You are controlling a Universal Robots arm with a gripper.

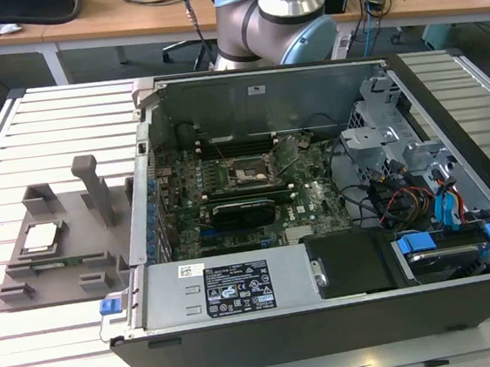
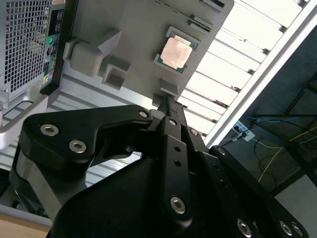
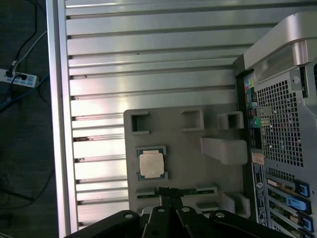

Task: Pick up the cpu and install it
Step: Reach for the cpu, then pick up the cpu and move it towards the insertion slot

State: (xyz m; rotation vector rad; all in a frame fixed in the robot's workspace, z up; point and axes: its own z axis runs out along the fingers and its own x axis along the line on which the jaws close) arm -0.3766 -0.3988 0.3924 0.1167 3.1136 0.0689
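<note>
A slatted metal table [image 1: 55, 124] carries an open computer case [image 1: 330, 323] with its motherboard [image 1: 317, 202] exposed. The arm [image 1: 275, 14] rises behind the case, and its upper part is cut off by the frame. At the exterior view's left of the case lies a grey holder tray [image 1: 77, 254], and the cpu [image 1: 40, 237] sits flat in a recess of it. In both wrist views the gripper [image 3: 168, 191] hangs above the tray's edge, near the cpu but apart from it, fingers pressed together on nothing. The state of the socket [image 1: 246, 175] is hard to make out.
</note>
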